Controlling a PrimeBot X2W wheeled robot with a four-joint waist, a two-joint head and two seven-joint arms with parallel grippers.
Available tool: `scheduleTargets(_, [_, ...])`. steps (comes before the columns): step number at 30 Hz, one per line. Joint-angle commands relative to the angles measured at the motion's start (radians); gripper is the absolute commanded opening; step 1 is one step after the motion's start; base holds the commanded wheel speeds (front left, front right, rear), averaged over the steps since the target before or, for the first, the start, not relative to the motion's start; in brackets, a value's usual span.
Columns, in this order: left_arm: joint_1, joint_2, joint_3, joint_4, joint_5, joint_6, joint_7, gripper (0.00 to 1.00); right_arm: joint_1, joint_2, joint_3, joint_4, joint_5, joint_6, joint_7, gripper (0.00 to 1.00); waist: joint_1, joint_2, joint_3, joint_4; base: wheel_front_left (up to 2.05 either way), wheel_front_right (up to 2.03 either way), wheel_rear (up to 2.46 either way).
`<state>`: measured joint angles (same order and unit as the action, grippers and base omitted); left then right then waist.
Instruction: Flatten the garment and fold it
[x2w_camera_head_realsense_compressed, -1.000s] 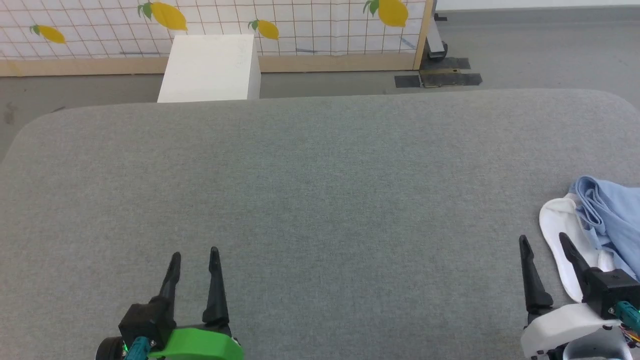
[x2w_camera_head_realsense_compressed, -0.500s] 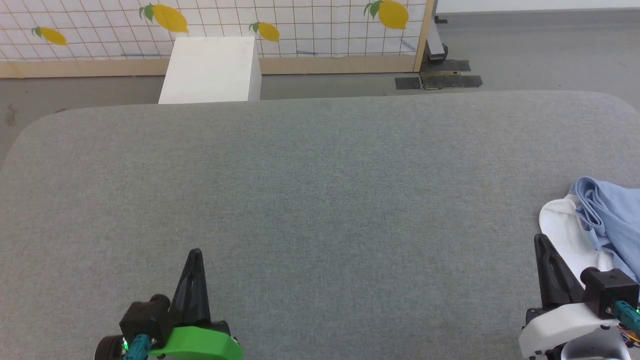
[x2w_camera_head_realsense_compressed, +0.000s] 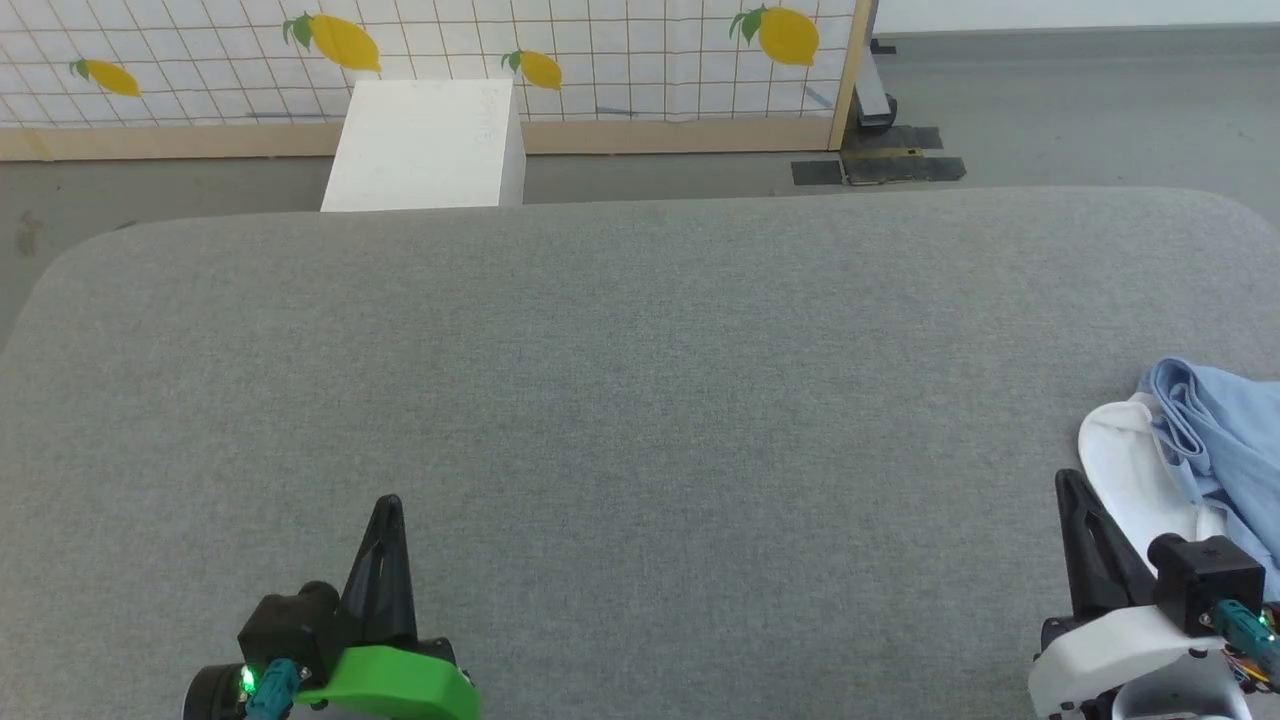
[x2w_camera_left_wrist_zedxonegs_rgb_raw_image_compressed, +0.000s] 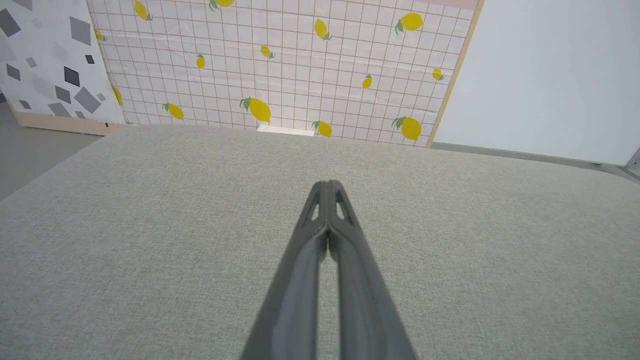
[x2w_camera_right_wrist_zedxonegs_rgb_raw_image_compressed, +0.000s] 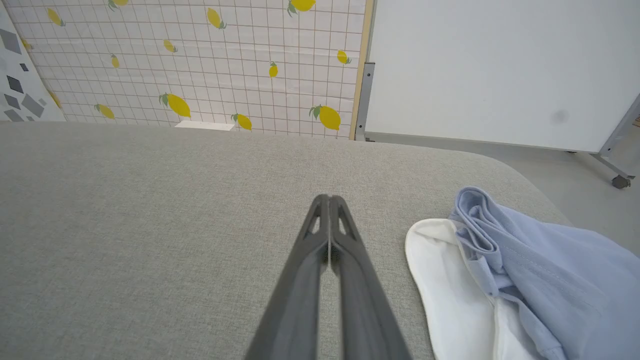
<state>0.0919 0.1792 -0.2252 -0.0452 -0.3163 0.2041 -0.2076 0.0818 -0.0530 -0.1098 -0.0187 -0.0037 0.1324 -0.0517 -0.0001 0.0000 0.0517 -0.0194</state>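
Left gripper (x2w_camera_head_realsense_compressed: 388, 512) and right gripper (x2w_camera_head_realsense_compressed: 1069, 488): my fingers pressed together, empty, over grey fabric-covered table (x2w_camera_head_realsense_compressed: 640, 380).
Crumpled light blue cotton T-shirt (x2w_camera_head_realsense_compressed: 1218, 432) lies at table's right edge, partly on plain white cloth (x2w_camera_head_realsense_compressed: 1130, 475).

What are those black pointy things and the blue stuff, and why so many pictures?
It's a robot with two arms. One picture comes from a camera on its head, looking down at a grey padded table. The black pointy things are its pinchers, the left end effector and the right end effector, both shut and holding nothing. The other two pictures come from a camera on each wrist, looking along the fingers. The blue stuff is a crumpled light blue garment lying partly over a white cloth near the right end effector. The robot's job is to flatten and fold it.
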Motion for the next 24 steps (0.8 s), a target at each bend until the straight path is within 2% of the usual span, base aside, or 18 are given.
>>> scheduleTargets(1, [-0.016,-0.009,0.011,0.003,0.021,-0.009,0.005,0.0,-0.016,0.001,0.004,0.002,0.001,0.0,0.003,0.0,0.0001,0.0,-0.001,0.0,0.0,0.0,0.0])
scheduleTargets(24, [-0.033,-0.037,0.06,0.012,0.089,-0.054,0.052,0.0,-0.031,0.001,0.028,0.006,0.001,-0.001,0.014,0.0,0.0001,0.0,-0.012,0.005,0.0,0.0,0.0])
